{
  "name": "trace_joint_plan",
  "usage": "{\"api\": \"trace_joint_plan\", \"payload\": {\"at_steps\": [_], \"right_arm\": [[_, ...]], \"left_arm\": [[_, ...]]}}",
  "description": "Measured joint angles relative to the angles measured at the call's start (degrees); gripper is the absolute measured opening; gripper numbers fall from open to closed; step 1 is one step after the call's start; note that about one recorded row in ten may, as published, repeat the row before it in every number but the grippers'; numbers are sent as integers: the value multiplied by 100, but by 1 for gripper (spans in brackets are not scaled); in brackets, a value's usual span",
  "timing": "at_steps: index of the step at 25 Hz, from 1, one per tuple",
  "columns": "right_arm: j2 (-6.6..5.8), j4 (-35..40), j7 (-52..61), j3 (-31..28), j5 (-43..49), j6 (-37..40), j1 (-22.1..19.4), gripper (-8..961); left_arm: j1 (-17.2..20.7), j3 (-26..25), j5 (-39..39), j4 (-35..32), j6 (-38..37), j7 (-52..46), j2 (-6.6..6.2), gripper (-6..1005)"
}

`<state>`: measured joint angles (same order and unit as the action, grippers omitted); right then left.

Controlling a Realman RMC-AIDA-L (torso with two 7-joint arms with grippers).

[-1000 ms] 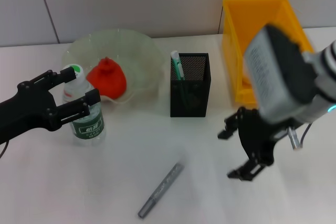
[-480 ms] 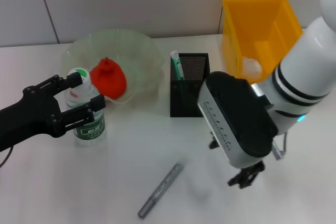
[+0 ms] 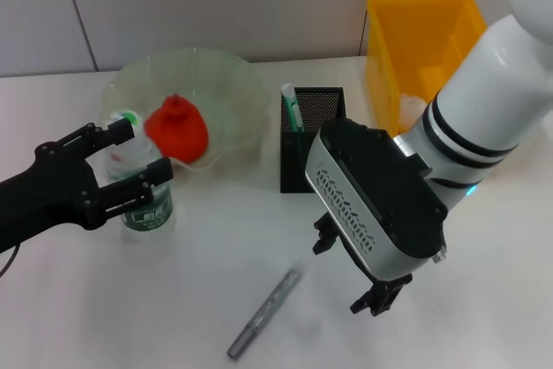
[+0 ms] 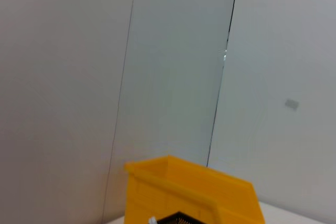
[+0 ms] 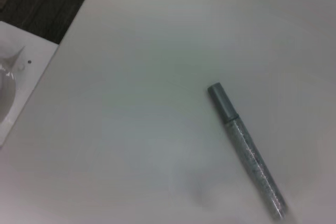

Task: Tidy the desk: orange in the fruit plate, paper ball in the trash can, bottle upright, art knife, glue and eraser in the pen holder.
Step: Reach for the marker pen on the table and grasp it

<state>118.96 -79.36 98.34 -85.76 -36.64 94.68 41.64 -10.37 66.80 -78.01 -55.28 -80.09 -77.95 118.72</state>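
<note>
Nearest the robot, the glue (image 3: pixel 264 314) lies flat on the white desk (image 3: pixel 130 300), a grey stick slanting from the near left up toward the far right; the right wrist view shows it alone on the bare surface (image 5: pixel 247 149). Just to its right hangs the right gripper (image 3: pixel 350 276), its black fingers spread apart with nothing between them, poised over the desk close to the upper end of the stick but not touching it. Over on the left, the left gripper (image 3: pixel 125 162) has its two black fingers in front of the bottle (image 3: pixel 138 181), which stands upright with its white and green cap showing beyond the upper fingertip; the fingers sit close against the bottle, though I can't tell whether they actually press on it. Just behind the bottle is the fruit plate (image 3: pixel 216 75), with the orange (image 3: pixel 177 130) resting inside it toward the near left. To the right of the plate stands the pen holder (image 3: pixel 313 143), and the art knife (image 3: pixel 291 110) pokes up out of its left corner. Farthest back on the right sits the trash can (image 3: pixel 423 32), with a pale crumpled paper ball (image 3: pixel 410 110) inside.
</note>
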Motion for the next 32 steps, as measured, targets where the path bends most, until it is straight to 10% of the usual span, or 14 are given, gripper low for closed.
{"api": "trace_joint_plan", "payload": {"at_steps": [32], "right_arm": [[13,949,-789,-66,-683,-514,442,774]], "left_arm": [[-123,13,226,367,-165,448,10,843]]}}
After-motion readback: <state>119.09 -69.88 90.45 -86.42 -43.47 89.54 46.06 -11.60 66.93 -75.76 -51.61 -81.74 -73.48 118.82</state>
